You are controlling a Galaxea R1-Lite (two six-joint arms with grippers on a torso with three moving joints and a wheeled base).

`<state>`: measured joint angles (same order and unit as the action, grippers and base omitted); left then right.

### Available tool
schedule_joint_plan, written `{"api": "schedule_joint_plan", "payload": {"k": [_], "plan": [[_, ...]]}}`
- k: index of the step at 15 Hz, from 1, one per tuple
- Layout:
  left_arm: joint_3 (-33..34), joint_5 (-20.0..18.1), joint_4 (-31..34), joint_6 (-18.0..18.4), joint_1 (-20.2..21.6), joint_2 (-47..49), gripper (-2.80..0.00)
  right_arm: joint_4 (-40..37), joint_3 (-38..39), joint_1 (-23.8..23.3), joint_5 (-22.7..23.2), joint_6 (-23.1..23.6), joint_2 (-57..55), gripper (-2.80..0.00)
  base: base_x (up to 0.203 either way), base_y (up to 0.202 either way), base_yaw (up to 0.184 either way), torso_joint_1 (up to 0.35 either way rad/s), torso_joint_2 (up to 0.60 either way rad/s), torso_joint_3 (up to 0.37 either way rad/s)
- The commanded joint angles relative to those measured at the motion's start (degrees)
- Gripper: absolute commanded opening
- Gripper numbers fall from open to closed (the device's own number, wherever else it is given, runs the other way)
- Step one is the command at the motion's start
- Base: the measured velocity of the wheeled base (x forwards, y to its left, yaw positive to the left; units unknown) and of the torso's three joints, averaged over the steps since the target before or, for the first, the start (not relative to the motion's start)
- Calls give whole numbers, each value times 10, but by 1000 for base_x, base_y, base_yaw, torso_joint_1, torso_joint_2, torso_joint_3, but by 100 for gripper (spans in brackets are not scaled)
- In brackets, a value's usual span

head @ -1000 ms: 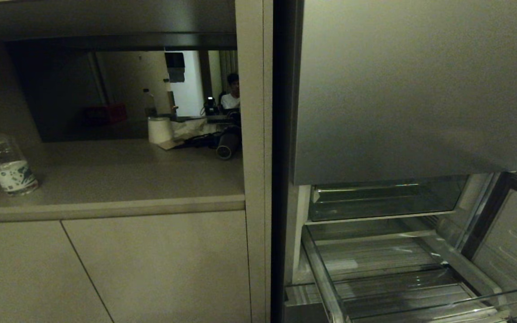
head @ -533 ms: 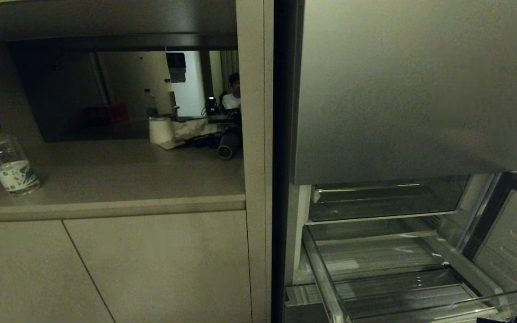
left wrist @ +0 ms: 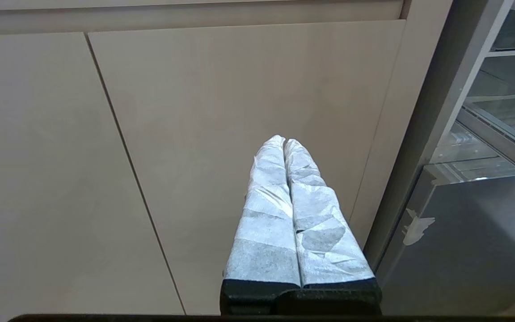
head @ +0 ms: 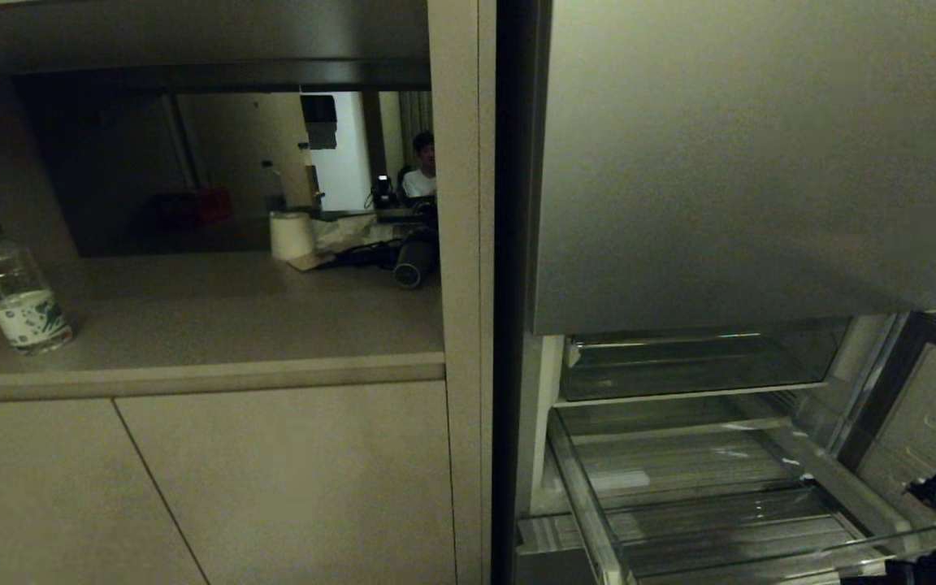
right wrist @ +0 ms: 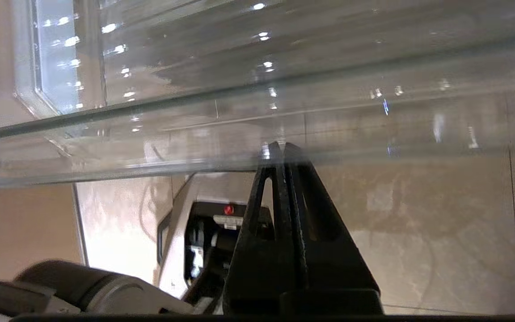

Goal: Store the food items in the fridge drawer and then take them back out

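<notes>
We face a dim kitchen: beige cupboards (head: 273, 479) under a surface (head: 216, 317), and beside them the fridge with its top door (head: 744, 154) shut and its drawer (head: 923, 422) pulled out. The drawer's clear bin (head: 720, 504) lies open to us, and we see no food in it or anywhere else in view, so we judge that nothing is stored yet.

Our right pincer (right wrist: 282, 147) is pressed shut with nothing in it, its tips right at the bin's clear wall (right wrist: 239, 112), low beside the drawer at the edge of the head view. We take it that it sits there to work the drawer or reach past it, not to carry anything. That wall and the open lower door's white ribbed inside stand closest to it and would block a straight reach.

Our left pincer (left wrist: 284, 143) is also shut and empty, parked facing a cupboard door, the fridge's lower panel (left wrist: 463, 241) just beside it. A bottle (head: 17, 292) stands on the surface, well away from both.
</notes>
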<state>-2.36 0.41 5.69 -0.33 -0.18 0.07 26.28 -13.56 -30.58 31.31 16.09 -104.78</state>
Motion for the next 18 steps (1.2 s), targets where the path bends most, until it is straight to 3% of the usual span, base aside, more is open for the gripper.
{"api": "schedule_joint_plan", "payload": {"k": [1,7,11,18], "plan": [[0,1,0,0,0,0,-280,3,-25,25,0,0,-32,-280,0,0,0,0,0,0],[0,0,0,0,0,0,-280,7,-129,104,8,-18,-111,-280,0,0,0,0,0,0],[0,1,0,0,0,0,-280,52,-185,136,44,-51,-176,-280,0,0,0,0,0,0],[0,0,0,0,0,0,-280,274,-257,210,49,-225,-280,-280,0,0,0,0,0,0]]}}
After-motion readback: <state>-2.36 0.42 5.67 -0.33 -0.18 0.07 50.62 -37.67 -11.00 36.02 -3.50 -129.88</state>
